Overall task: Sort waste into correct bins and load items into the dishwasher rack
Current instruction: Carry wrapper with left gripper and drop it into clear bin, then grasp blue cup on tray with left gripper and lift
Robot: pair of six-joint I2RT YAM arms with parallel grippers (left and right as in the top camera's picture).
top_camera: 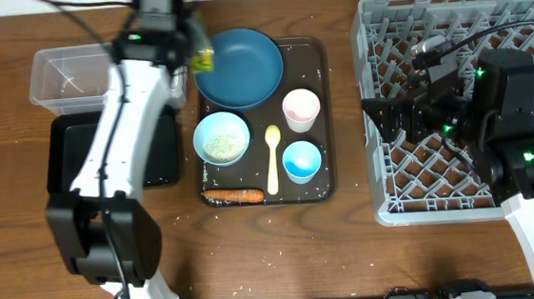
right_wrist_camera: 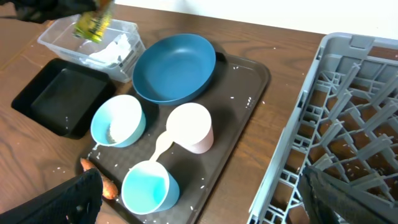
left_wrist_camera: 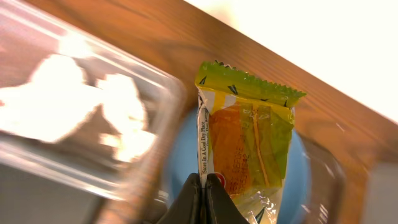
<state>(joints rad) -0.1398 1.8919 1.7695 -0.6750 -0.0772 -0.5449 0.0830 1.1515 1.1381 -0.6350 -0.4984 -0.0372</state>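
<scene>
Above the wooden desk (top_camera: 353,267), the left jaws pinch the yellow wrapper (left_wrist_camera: 249,143) by one edge, just beside the rim of the clear box (top_camera: 41,67), probably for dropping inside. Well away from that box, the right jaws hang spread over the rack (top_camera: 364,27).

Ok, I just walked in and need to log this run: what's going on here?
The left gripper is shut on the yellow wrapper, holding it up near the clear box, which has crumpled white paper in it. The right gripper hangs open over the dishwasher rack, holding nothing. The blue plate, bowl, pink cup, blue cup, spoon and carrot stick sit on the brown tray.
</scene>
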